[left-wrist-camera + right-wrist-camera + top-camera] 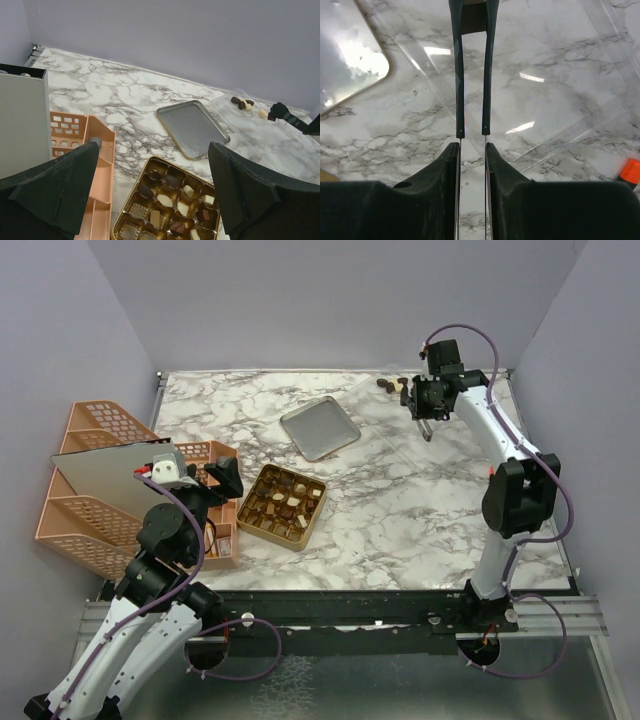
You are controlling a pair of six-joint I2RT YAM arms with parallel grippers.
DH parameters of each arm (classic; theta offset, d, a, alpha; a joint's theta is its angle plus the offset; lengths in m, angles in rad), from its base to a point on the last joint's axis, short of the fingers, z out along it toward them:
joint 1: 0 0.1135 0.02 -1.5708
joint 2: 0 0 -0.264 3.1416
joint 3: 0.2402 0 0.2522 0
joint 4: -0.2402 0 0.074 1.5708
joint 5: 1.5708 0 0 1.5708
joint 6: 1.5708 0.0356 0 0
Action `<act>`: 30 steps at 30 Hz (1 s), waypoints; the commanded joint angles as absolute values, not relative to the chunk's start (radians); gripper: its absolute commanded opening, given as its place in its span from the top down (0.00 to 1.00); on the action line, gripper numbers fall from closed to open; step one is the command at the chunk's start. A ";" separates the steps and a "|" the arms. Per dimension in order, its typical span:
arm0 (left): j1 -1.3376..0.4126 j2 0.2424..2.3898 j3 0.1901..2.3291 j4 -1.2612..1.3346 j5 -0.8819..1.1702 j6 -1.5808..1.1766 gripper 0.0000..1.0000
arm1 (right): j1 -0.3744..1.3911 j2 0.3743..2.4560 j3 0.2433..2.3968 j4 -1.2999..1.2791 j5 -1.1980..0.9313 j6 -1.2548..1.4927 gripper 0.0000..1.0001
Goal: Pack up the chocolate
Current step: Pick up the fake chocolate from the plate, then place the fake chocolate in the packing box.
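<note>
Sitting at the controls here, and I'm reading the layout like this: the loose chocolate (392, 386) is lying in a little cluster at the far right of the desk (400, 510), on a clear plastic sheet (545, 100). That's why my right hand (426, 430) is hanging out there just beside it, pointing down. Its jaws are standing narrow with a slim gap, and something dark is sitting between them at the top of the wrist view, but I'm not able to tell if that's a piece or just part of the hand. The left hand (153, 149) is gaping fully wide with nothing in it, hovering near the gold tray (252, 494), I'm guessing parked to watch. The tray is already holding plenty of pieces, with a few cells showing bare. Room-wise, I'm seeing open marble between cluster and tray, though the upturned silver lid (320, 428) is lying near that path, and the peach organiser (100, 470) is crowding the tray's left edge.
</note>
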State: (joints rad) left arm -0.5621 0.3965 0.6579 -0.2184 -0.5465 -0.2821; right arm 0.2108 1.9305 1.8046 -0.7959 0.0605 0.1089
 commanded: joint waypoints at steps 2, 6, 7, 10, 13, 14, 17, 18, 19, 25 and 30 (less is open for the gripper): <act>-0.557 0.382 0.649 -0.206 -0.562 -0.269 0.01 | 0.276 1.815 1.753 -0.750 -0.042 0.135 0.76; -0.557 0.380 0.649 -0.205 -0.566 -0.268 0.01 | 0.351 1.762 1.729 -0.753 -0.062 0.152 0.76; -0.557 0.381 0.649 -0.205 -0.566 -0.268 0.01 | 0.370 1.748 1.718 -0.751 -0.071 0.159 0.76; -0.557 0.382 0.649 -0.205 -0.567 -0.268 0.01 | 0.430 1.701 1.681 -0.738 -0.095 0.183 0.76; -0.557 0.385 0.650 -0.204 -0.565 -0.270 0.01 | 0.492 1.668 1.655 -0.734 -0.125 0.213 0.76; -0.557 0.385 0.649 -0.204 -0.565 -0.270 0.01 | 0.513 1.658 1.650 -0.732 -0.124 0.222 0.76; -0.556 0.388 0.651 -0.204 -0.564 -0.271 0.01 | 0.580 1.631 1.627 -0.716 -0.139 0.252 0.76; -0.555 0.388 0.651 -0.203 -0.564 -0.271 0.01 | 0.602 1.626 1.620 -0.710 -0.150 0.263 0.76; -0.555 0.388 0.650 -0.204 -0.566 -0.271 0.01 | 0.625 1.623 1.614 -0.708 -0.154 0.272 0.76; -0.555 0.383 0.652 -0.205 -0.574 -0.272 0.01 | 0.746 1.634 1.606 -0.711 -0.148 0.297 0.76; -0.554 0.365 0.650 -0.205 -0.594 -0.278 0.01 | 0.819 1.651 1.579 -0.682 -0.170 0.325 0.76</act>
State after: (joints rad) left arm -0.5621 0.3885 0.6579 -0.2188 -0.5526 -0.2825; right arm 0.7742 1.6508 1.6066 -0.7292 -0.1284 0.2874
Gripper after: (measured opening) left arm 0.990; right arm 0.266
